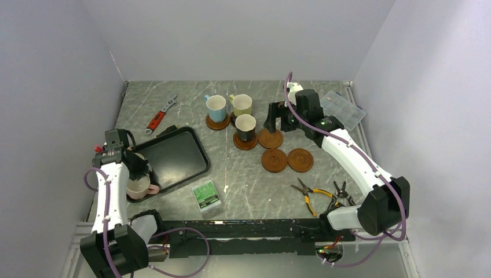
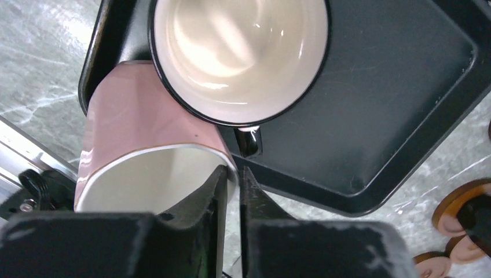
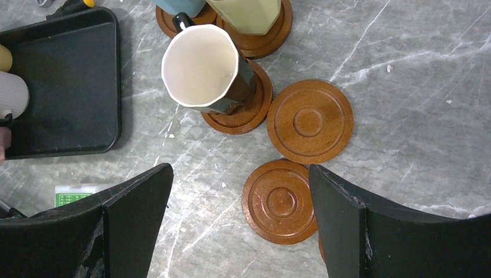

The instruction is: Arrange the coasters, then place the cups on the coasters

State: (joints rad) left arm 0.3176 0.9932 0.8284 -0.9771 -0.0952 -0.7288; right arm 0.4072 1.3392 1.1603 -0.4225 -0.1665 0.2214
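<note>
Left wrist view is showing the left gripper (image 2: 231,185) clamping the rim wall of the pink mug (image 2: 133,116), one finger inside, at a corner of the tray (image 2: 376,87) against another mug (image 2: 237,58). Glazed ceramic is probably handling rigid, slick and chippable, so a deep rim pinch suits; the right gripper (image 3: 240,171) is hanging spread over bare coasters (image 3: 310,120).

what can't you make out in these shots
- Top view: left arm hides whatever stands at the left of the black rectangular tray; the pink mug partly shows.
- Left wrist view: black-rimmed cream-lined cup, cropped by top edge; outer colour unseen.
- Right wrist view: right end effector all but hides the third bare reddish-brown round coaster.
</note>
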